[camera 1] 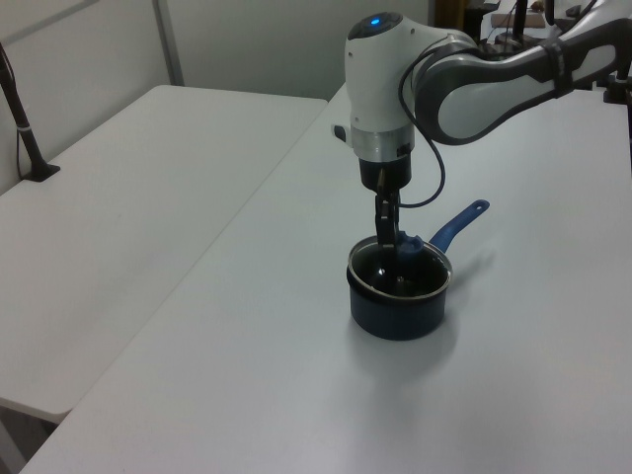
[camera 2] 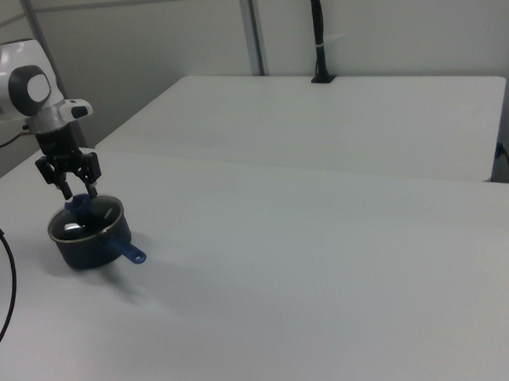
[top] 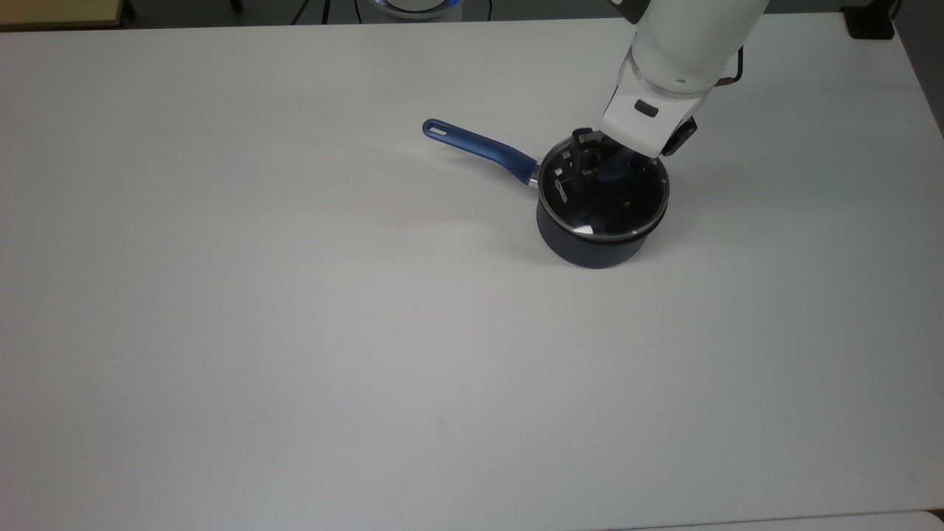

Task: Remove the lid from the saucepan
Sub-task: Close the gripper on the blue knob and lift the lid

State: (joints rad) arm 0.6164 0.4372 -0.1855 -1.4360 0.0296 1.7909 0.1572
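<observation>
The dark navy saucepan stands on the white table, its long blue handle pointing to the top view's upper left. The glass lid lies over the pan's mouth, tilted, with its side away from the arm raised. My gripper comes down from above and is open at the lid's blue knob. The arm's white wrist hides part of the lid in the top view.
A second white table stands beside this one, with a black post clamped to its far edge. A black cable hangs near the arm. Open tabletop lies on the top view's left and bottom.
</observation>
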